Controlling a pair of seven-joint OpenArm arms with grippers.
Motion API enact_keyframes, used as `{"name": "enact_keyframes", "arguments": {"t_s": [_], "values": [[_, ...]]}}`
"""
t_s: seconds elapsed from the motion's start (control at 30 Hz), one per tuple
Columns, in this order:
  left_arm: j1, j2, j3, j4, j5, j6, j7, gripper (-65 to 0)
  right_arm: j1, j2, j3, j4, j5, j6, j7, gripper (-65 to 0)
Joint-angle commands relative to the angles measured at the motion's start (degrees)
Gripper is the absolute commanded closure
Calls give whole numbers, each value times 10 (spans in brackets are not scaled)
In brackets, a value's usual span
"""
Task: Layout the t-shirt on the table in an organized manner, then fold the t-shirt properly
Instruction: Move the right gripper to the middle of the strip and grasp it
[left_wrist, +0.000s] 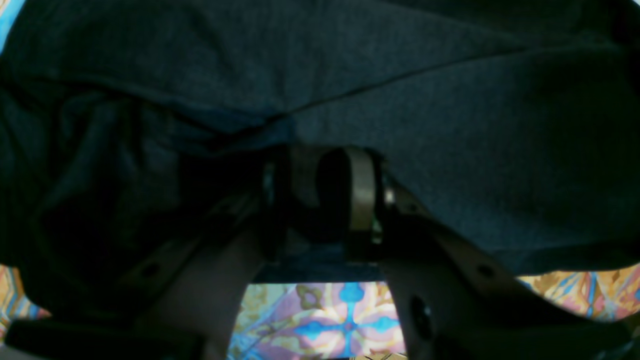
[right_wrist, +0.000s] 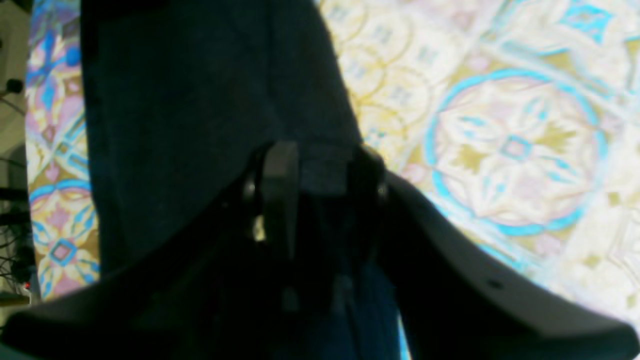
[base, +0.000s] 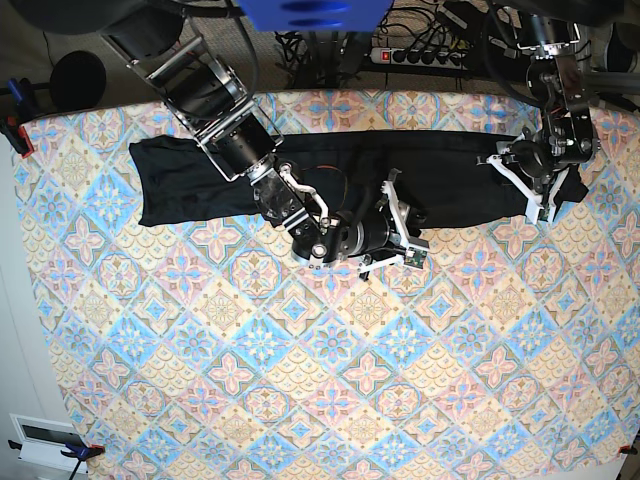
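Left fingers (left_wrist: 325, 195): pinching t-shirt (base: 330, 165) fabric at its end.
Right fingers (right_wrist: 320, 185): partly open over the near hem.
Left wrist view: the pinch; right wrist view: open fingers at the fabric; base view: garment stretched along tabletop (base: 300, 380) far edge.
Room: near tabletop bare.

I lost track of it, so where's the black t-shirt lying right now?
In the base view the t-shirt stretches across the far part of the table, between the right end effector and left end effector.

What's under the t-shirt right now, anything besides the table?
Only the table shows around the t-shirt, which lies in a long band along the far edge. Anything beneath the fabric is hidden. The left gripper pinches its edge, and the right gripper is partly open over it.
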Motion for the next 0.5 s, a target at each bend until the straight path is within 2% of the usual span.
{"name": "enact_keyframes", "arguments": {"t_s": [0.0,0.47], "values": [[-4,-9,-3,8,-4,0,-8,-159,22,-7,3,3,10,1,25,-182],[-4,-9,-3,10,-5,-1,-8,-159,33,-7,3,-85,9,1,97,-183]]}}
